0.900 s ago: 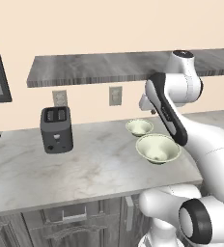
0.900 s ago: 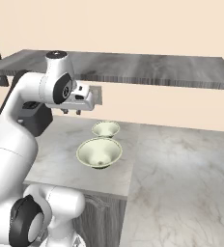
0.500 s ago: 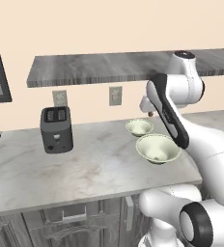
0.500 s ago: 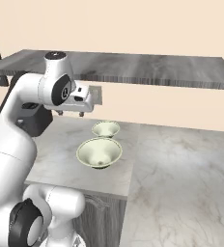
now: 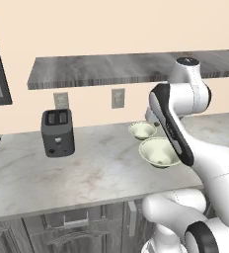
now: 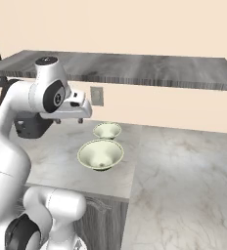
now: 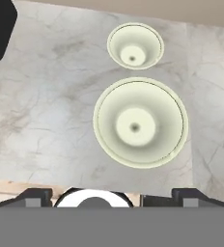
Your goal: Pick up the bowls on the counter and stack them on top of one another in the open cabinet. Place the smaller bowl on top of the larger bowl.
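two bowls, neither yet moved; nothing of the stacking is done, as far as the pictures show.

item, nearest: two-finger gripper [image 7: 111,195] of the white arm, hanging above the wider cream-green glazed bowl, jaws spread wide and holding nothing.

item: wider cream-green glazed bowl with flared rim [image 7: 140,123] [image 5: 159,151] [image 6: 101,155], upright on the pale marbled stone counter [image 5: 87,168] [image 6: 184,161], close to its front edge.

item: narrower cream-green flared bowl [image 7: 135,47] [image 5: 142,130] [image 6: 107,130], just behind the wider bowl toward the wall, upright, apart from it, not nested.

item: black two-slot toaster [image 5: 57,132], well to the side of the wider bowl, against the wall.

item, farthest: long dark grey streaked cabinet slab [image 5: 111,69] [image 6: 135,68], above and behind the wider bowl, bare of bowls.

outstanding, by judgement: lift the wider bowl to the slab first, then set the narrower one inside it.
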You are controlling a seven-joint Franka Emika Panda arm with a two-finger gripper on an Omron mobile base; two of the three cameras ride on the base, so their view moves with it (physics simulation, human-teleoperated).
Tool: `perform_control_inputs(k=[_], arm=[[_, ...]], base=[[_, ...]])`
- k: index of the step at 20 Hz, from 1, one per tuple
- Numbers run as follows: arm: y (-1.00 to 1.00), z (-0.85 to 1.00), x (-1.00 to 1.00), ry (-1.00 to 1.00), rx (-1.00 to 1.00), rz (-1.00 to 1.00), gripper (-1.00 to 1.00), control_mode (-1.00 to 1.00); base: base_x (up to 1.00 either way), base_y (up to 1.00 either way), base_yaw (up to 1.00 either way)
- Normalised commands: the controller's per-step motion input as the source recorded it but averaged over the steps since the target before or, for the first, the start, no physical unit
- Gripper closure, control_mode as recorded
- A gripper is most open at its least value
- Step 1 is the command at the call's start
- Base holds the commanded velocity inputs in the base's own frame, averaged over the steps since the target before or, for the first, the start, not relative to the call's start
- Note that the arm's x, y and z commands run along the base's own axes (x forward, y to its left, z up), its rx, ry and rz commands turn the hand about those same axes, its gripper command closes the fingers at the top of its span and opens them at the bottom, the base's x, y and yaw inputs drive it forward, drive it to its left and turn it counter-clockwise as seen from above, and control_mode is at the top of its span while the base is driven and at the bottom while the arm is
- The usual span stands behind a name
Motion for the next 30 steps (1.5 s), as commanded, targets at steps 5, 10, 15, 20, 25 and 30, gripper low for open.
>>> perform_control_inputs(k=[5, 10, 15, 20, 25, 30], arm=[[0.02, -0.13, -0.2, 0.0, -0.14, 0.01, -1.0, -1.0], [0.07, -0.19, -0.08, 0.0, -0.12, 0.02, -1.0, -1.0], [0.1, -0.24, 0.0, 0.0, -0.1, 0.02, -1.0, -1.0], [0.06, -0.28, 0.02, 0.0, -0.08, 0.01, -1.0, -1.0], [0.07, -0.22, 0.12, 0.0, -0.07, 0.0, -1.0, -1.0], [0.08, -0.11, 0.31, 0.0, -0.05, 0.0, -1.0, -1.0]], base=[[0.0, 0.0, 0.0], [0.0, 0.0, 0.0], [0.0, 0.0, 0.0], [0.0, 0.0, 0.0], [0.0, 0.0, 0.0], [0.0, 0.0, 0.0]])
